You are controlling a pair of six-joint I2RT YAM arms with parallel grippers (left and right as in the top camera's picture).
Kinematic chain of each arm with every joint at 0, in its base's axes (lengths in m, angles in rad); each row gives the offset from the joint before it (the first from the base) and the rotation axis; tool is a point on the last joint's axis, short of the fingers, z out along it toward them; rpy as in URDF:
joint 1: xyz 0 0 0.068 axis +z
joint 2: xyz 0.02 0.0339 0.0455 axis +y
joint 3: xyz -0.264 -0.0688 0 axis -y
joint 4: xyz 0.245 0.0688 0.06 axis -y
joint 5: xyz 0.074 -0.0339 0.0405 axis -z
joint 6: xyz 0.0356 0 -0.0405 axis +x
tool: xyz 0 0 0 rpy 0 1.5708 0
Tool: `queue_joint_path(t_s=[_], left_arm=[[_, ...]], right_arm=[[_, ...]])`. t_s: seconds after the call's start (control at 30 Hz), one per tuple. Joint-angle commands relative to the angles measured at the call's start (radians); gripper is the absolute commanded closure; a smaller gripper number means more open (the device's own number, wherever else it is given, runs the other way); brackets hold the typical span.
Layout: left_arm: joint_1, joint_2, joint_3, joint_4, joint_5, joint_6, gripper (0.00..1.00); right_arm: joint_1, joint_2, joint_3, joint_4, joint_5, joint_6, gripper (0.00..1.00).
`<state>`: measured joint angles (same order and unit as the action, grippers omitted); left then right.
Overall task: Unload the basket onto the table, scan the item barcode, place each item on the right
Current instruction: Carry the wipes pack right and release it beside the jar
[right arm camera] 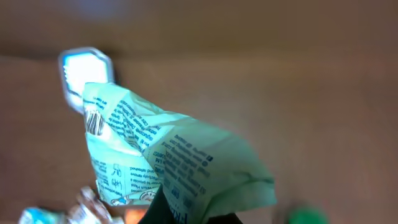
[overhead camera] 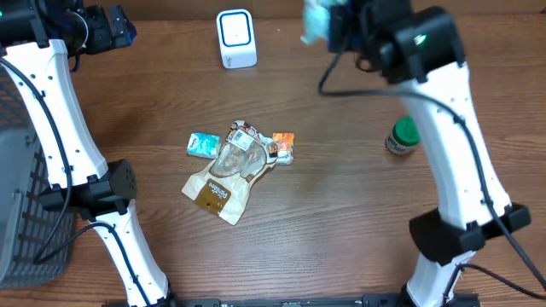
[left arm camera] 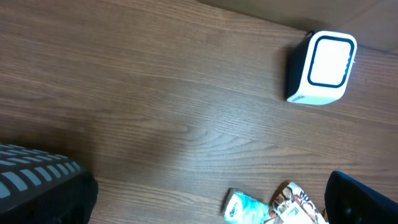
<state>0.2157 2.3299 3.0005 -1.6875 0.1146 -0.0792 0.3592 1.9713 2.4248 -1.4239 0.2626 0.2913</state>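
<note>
The right tool (overhead camera: pixel 339 30) pinches a pale green packet (right arm camera: pixel 180 162) aloft, apparently presenting its barcode (right arm camera: pixel 93 122) to the scanner (overhead camera: pixel 236 38); the left tool (overhead camera: pixel 113 30) hangs spread.

Fairly sharp in the right wrist view: the pale green packet (right arm camera: pixel 168 149), print readable in part, covering nearly all of the right gripper (right arm camera: pixel 189 214). From overhead, blurred and clipped by the top edge. Cut off at bottom edges: green bottle (right arm camera: pixel 308 216), snack pile (left arm camera: pixel 280 208), left gripper (left arm camera: pixel 210 216), just dark finger stubs (left arm camera: pixel 43 186). Cropped at left: basket (overhead camera: pixel 21 213).
</note>
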Motion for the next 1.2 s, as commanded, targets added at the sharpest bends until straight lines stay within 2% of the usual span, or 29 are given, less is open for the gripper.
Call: queue_joint_path(t_s=[0.0,0.23,0.43,0.5,0.8,1.17], left_arm=[[-0.007,-0.035,0.017,-0.002,-0.007,-0.013,0.00],[-0.007,-0.035,0.017,-0.002,-0.007,-0.014,0.00],[-0.007,-0.035,0.017,-0.002,-0.007,-0.014,0.00],[-0.007,-0.035,0.017,-0.002,-0.007,-0.014,0.00],[-0.008,-0.035,0.017,-0.002,-0.007,-0.014,0.00],[-0.008,-0.035,0.017,-0.002,-0.007,-0.014,0.00]], right_arm=[[-0.102,0.038,-0.018,-0.086,-0.083,0.147,0.96],[-0.222,0.058,-0.229,-0.094,-0.085,0.199,0.96],[-0.218,0.058,-0.556,0.039,-0.067,0.180,0.96],[-0.218,0.058,-0.639,0.075,0.000,0.181,0.96],[-0.224,0.059,-0.722,0.085,0.290,0.274,0.96],[-0.268,0.058,-0.723,0.086,0.353,0.289,0.96]])
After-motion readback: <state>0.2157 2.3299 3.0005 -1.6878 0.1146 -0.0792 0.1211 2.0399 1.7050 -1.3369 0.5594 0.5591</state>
